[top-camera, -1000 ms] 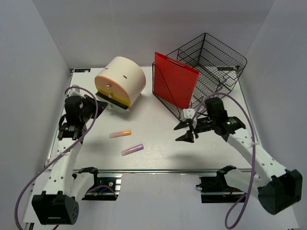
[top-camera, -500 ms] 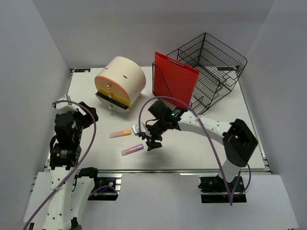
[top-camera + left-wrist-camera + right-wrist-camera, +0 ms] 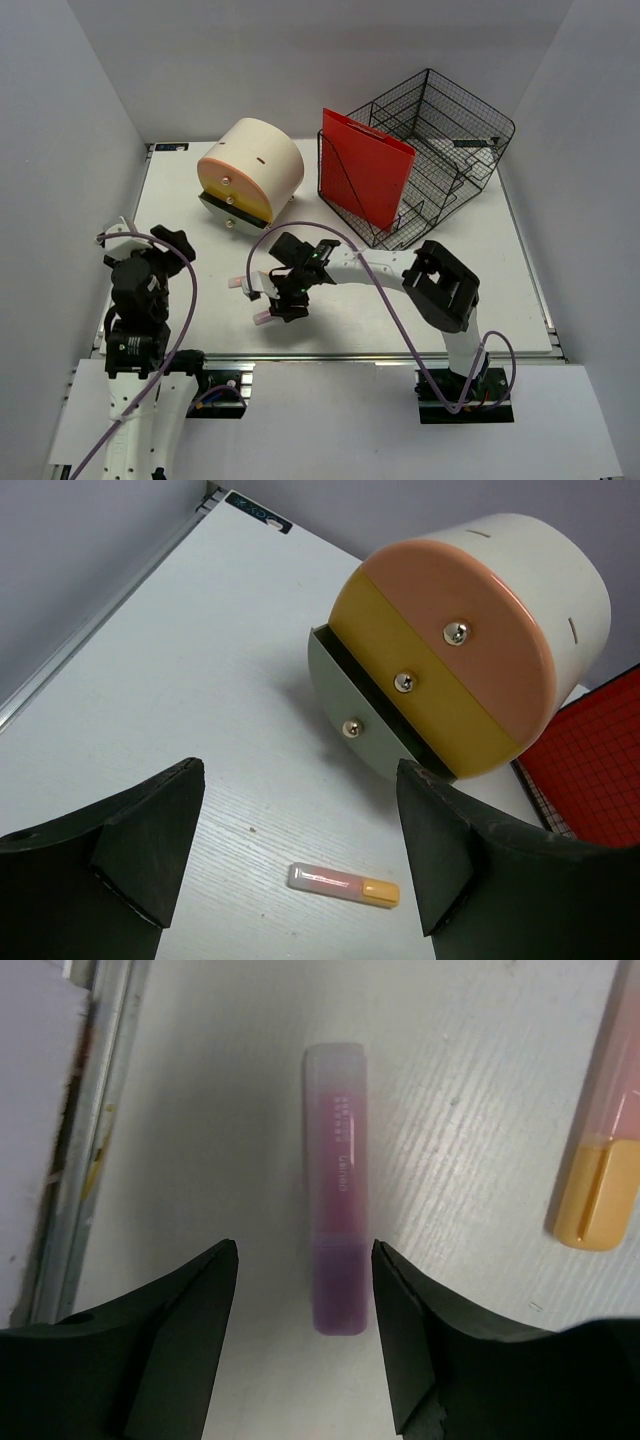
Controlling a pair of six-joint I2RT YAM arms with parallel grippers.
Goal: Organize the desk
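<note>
Surface (image 3: 480, 290): white, flat, metal rail (image 3: 350, 355) along near edge, fills floor of enclosure; grey walls (image 3: 60, 120) on 3 sides. Far left: cream round drawer unit (image 3: 250, 172), grey bottom drawer ajar. Far right: black mesh rack (image 3: 450, 130) w/ red folder (image 3: 365, 178) upright in its front slot. Near centre: orange marker (image 3: 344, 884) and purple marker (image 3: 338, 1245) lie flat, apart. Right tool (image 3: 302, 1260) open, jaws straddling purple marker. Left tool (image 3: 300, 780) open, holding nothing, facing drawer unit.
</note>
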